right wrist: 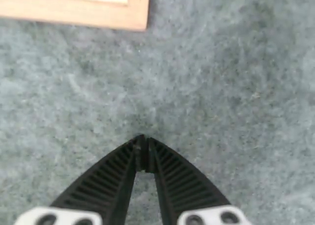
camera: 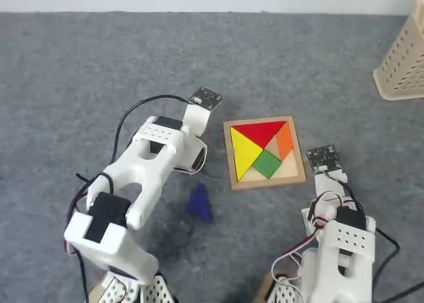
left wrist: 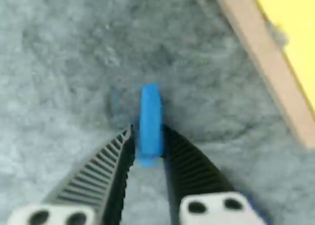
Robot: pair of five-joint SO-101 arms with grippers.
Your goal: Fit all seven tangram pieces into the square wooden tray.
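Left gripper (left wrist: pixel 147 136) clamped on blue piece (left wrist: pixel 150 114), piece standing on edge over grey mat (camera: pixel 99 64), just off tray's (camera: pixel 265 183) corner nearest that arm. Right gripper (right wrist: pixel 141 142) fingers fully together, nothing held, near tray's other near corner. 5 pieces in tray: red (camera: pixel 262 132), yellow (camera: pixel 244 154), orange (camera: pixel 285 142), green (camera: pixel 266 162), tan.

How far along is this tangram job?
Done: red triangle, yellow triangle, orange piece, green square and small tan triangle sit in the tray. In hand: left tool grips the blue piece over the carpet. Left: seat it and fill the tray's bare wood. The right tool is shut.
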